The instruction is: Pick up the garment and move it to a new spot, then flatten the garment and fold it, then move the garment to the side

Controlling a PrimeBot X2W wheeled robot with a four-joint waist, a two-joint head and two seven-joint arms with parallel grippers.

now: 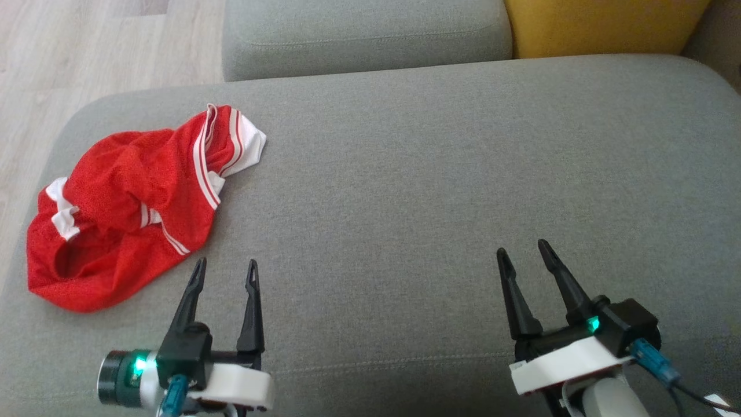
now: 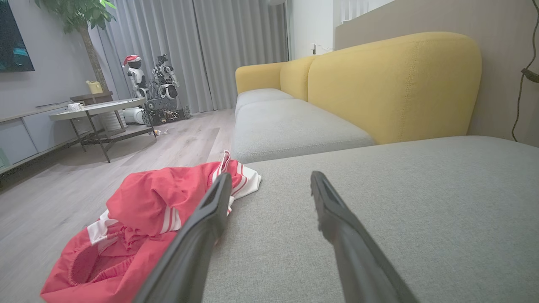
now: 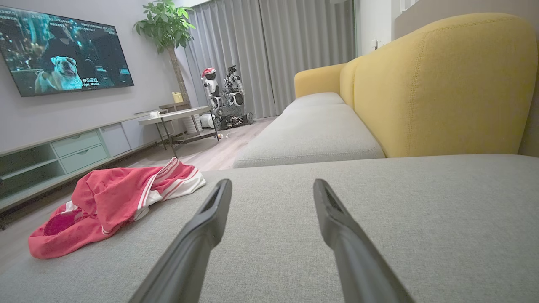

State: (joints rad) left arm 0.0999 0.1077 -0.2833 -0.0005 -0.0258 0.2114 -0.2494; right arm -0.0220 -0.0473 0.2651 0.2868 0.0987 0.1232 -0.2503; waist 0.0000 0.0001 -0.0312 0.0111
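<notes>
The garment [image 1: 124, 214] lies crumpled on the sofa [image 1: 405, 174]. The left hand [image 1: 226, 265], spread and empty, is just beside it. The right hand [image 1: 523, 249] is spread too.

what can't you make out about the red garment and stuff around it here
Head view: the garment is bunched on the sofa cushion, so folds hide its full shape and underside.
Left wrist view: a finger of the left gripper covers part of the garment; the bottom edge cuts off its near side.
Right wrist view: items on the far table are too small to name.
</notes>
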